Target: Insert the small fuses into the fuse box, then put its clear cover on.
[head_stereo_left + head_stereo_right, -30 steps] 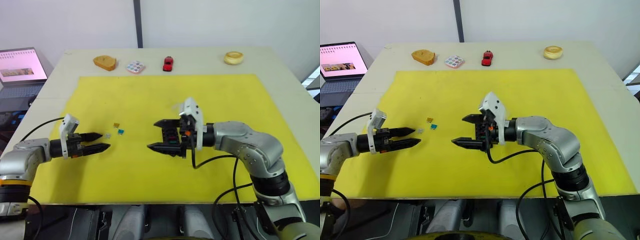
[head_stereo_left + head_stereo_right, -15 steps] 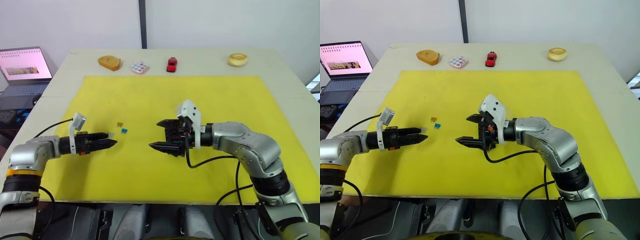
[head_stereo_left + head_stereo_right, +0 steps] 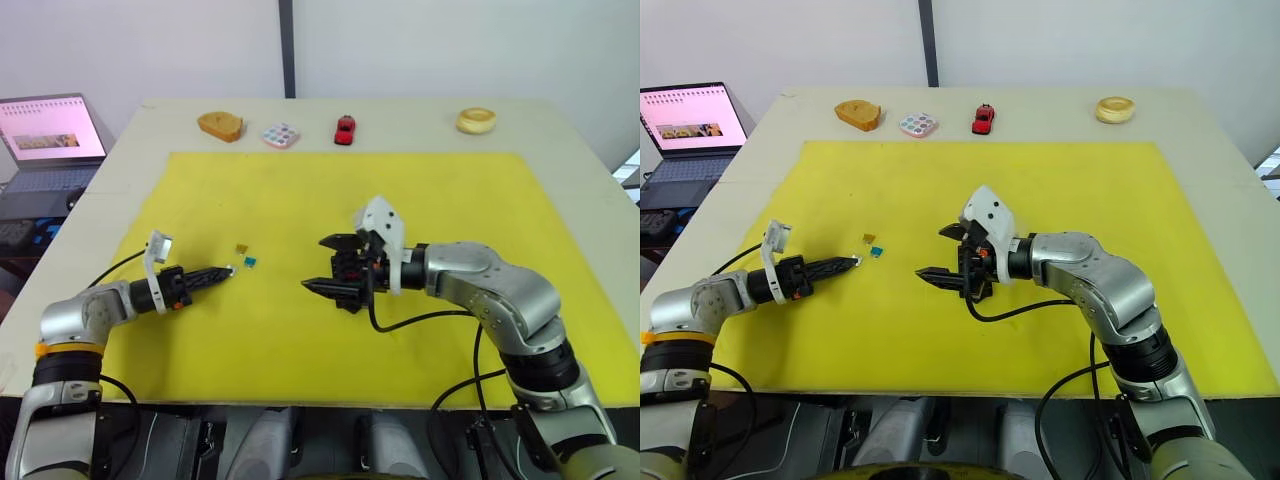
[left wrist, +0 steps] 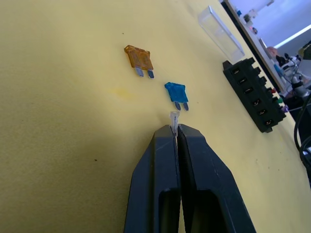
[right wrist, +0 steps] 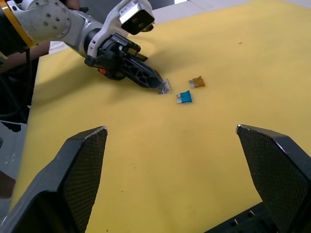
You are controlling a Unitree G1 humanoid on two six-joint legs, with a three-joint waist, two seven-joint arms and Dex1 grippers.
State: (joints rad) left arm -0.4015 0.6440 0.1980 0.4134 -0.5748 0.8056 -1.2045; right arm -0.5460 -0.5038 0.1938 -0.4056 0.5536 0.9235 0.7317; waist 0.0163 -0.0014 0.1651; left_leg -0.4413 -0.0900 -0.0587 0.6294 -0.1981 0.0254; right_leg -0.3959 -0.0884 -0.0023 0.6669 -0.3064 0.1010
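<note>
My left gripper (image 4: 176, 129) is shut on a tiny clear-grey fuse (image 4: 173, 117) that sticks out of its tips low over the yellow mat (image 3: 450, 200). Just beyond the tips lie a blue fuse (image 4: 176, 91) and an amber fuse (image 4: 139, 57). The black fuse box (image 4: 252, 94) lies in mid-mat with a few coloured fuses in its slots. My right gripper (image 3: 328, 265) stands open above the box, fingers wide apart. The clear cover (image 4: 221, 33) lies behind the box. The right wrist view shows the left gripper (image 5: 160, 85) with its fuse.
Along the table's far edge sit a brown bread-like piece (image 3: 220, 125), a white tile with coloured dots (image 3: 280, 134), a red toy car (image 3: 344, 128) and a round pastry-like thing (image 3: 476, 120). A laptop (image 3: 45, 130) stands off the table's left.
My left gripper has closed from wide open onto the clear-grey fuse. The right gripper has stayed open by the fuse box. The camera shifted slightly early on.
</note>
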